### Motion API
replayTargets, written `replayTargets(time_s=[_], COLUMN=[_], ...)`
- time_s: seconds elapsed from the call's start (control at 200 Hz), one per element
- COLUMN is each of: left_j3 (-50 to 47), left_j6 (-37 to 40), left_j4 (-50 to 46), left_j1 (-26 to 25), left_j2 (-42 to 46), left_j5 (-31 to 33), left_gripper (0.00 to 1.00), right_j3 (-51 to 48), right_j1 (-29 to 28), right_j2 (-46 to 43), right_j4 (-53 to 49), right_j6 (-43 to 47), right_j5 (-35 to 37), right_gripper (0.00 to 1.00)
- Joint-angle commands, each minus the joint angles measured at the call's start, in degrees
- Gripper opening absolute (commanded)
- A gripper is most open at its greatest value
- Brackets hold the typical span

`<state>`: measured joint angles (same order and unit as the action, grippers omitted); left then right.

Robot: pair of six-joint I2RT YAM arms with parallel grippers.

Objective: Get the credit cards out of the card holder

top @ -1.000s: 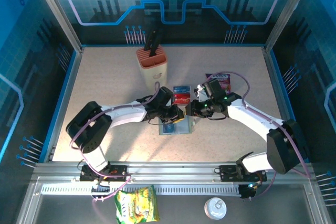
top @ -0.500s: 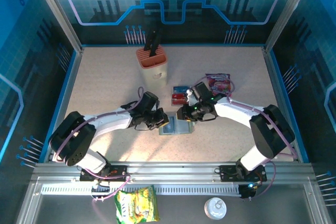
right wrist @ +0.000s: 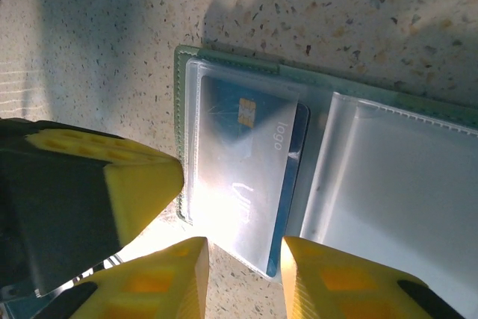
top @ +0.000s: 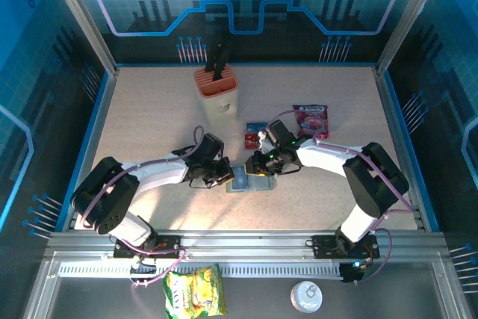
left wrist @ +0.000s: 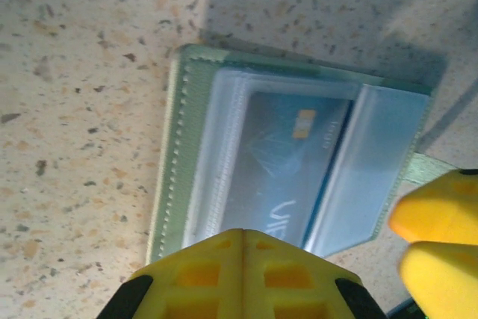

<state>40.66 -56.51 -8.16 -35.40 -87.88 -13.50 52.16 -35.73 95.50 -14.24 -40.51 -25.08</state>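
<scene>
**Card holder, three views.** The overhead view places the open card holder (top: 250, 180) on the table (top: 149, 125) between the two arms. Loose credit cards (top: 252, 137), red and blue, lie just beyond it, beside a purple snack packet (top: 310, 119). The wrist views add the contents: a blue credit card (right wrist: 250, 155) sits inside one clear sleeve, and the second sleeve is folded out alongside. The left gripper (left wrist: 240, 274) is clenched, its fingers meeting at the holder's near edge; whether it pinches that edge cannot be told. The right gripper (right wrist: 245, 278) stands partly open, its fingers straddling the near end of the card's sleeve, and it grasps nothing.
</scene>
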Motion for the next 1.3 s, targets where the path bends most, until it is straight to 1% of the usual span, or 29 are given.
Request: replayTargets(time_s=[0.0, 0.625, 0.79, 1.01, 1.131, 1.216, 1.296], left_j3=[-0.81, -0.25, -0.06, -0.32, -0.26, -0.24, -0.1], left_j6=[1.75, 2.54, 2.76, 2.71, 2.69, 2.64, 2.69], left_j4=[-0.81, -0.84, -1.2, -1.33, -1.42, -1.51, -1.6], left_j1=[0.34, 0.64, 0.65, 0.67, 0.75, 0.68, 0.69], left_j2=[-1.42, -3.9, -4.11, -3.81, -3.77, -3.53, -3.6], left_j5=[0.97, 1.07, 1.09, 1.24, 1.17, 1.14, 1.17], left_gripper=[0.0, 0.0, 0.0, 0.0, 0.0, 0.0, 0.0], right_j3=[1.27, 1.32, 1.1, 2.07, 2.11, 1.94, 1.98], right_j1=[-1.08, -1.81, -1.78, -1.98, -2.0, -2.07, -2.07], right_j2=[0.78, 3.68, 4.99, 5.6, 6.14, 6.47, 6.57], right_j4=[0.66, 3.44, 5.26, 1.87, 1.9, 2.83, 3.51], right_j6=[-0.62, -2.04, -2.82, -0.81, -0.77, -1.21, -1.58], right_j5=[-1.2, -2.84, -3.86, -1.53, -1.54, -2.23, -2.73], right_gripper=[0.31, 0.31, 0.27, 0.28, 0.32, 0.32, 0.29])
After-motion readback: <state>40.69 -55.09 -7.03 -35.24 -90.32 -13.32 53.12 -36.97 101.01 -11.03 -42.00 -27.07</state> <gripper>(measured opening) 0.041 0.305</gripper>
